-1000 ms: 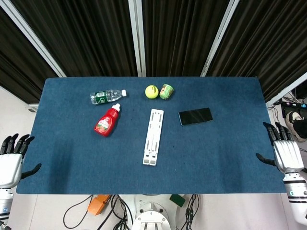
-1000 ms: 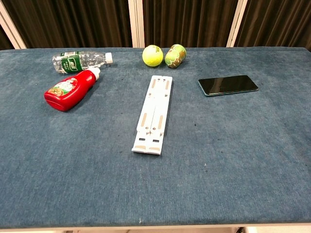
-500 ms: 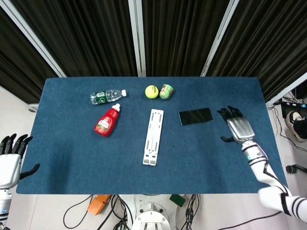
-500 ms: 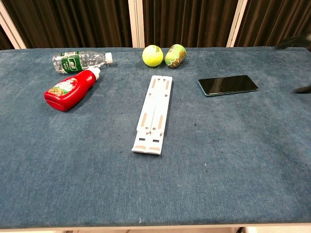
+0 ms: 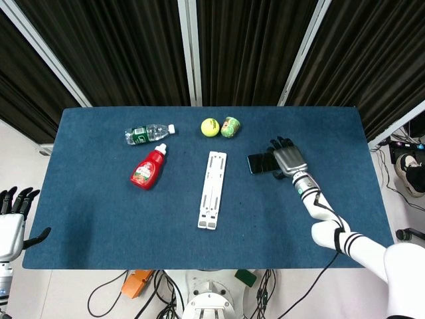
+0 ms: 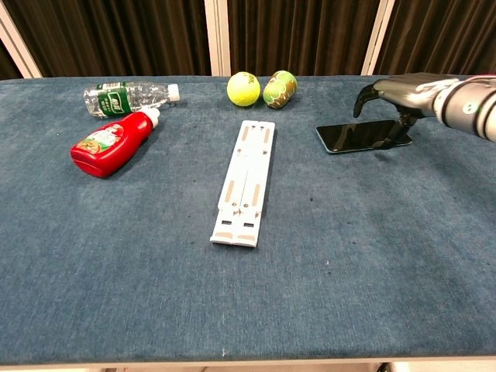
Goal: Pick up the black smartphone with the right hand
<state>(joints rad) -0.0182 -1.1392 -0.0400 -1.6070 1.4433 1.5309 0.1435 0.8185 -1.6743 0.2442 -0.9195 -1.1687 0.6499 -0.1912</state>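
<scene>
The black smartphone (image 5: 260, 163) (image 6: 353, 136) lies flat on the blue table (image 5: 99, 212), right of centre. My right hand (image 5: 287, 159) (image 6: 399, 91) hovers over the phone's right end, palm down, fingers arched and apart. Its thumb (image 6: 404, 122) reaches down beside the phone's front edge; I cannot tell whether it touches. The phone's right end is hidden under the hand in the head view. My left hand (image 5: 12, 224) hangs off the table's left side, fingers spread, holding nothing.
A white folded stand (image 5: 212, 189) (image 6: 244, 181) lies left of the phone. A tennis ball (image 5: 210, 127) and a green cup (image 5: 230, 126) sit behind it. A water bottle (image 5: 149, 133) and a red ketchup bottle (image 5: 147, 169) lie at the back left.
My right hand has swept in from the table's right edge to above the phone's right end. The left hand shifted slightly. The phone has not moved.
</scene>
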